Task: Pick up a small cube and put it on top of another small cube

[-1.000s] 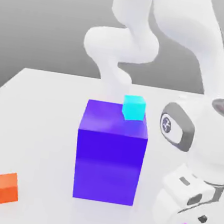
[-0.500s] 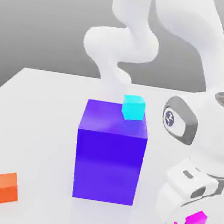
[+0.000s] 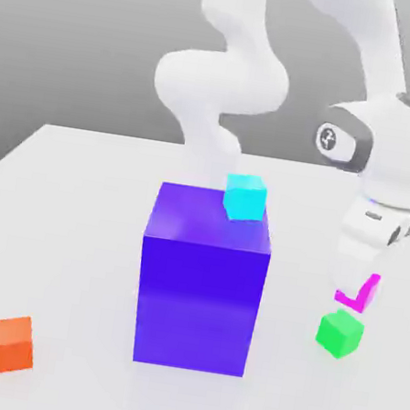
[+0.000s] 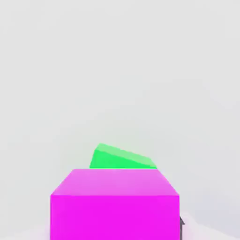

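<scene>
- White table [image 3: 76, 226] is spread under everything, and a white robot arm [image 3: 397, 154] is bent down over the side at the exterior view's right, so that its load is kept clear of the surface while carried.
- Blue-purple block [image 3: 202, 282], by far the biggest object, is stood near the middle of the table; a cyan cube [image 3: 245, 197] is perched on its top rear corner, and neither appears to be involved in the stacking.
- Orange cube [image 3: 13, 344] is left alone on the table, well apart at the exterior view's left.
- Green cube [image 3: 338, 333] is rested on the table at the exterior view's right, beside the block, as the base for the stack; in the hand view it [image 4: 122, 158] is seen just beyond the carried cube.
- Magenta cube [image 3: 362, 294] is clamped in the gripper [image 3: 361, 286] and held in the air just above the green cube, not touching it and slightly offset; it [image 4: 115, 204] is seen close to the hand camera. It is judged that a little more alignment is needed before lowering.
- Compared with a second ago, the magenta cube has been lifted from low near the front edge and carried farther back. The green cube, formerly hidden behind the arm, has been uncovered. Block, cyan and orange cubes are unmoved.
</scene>
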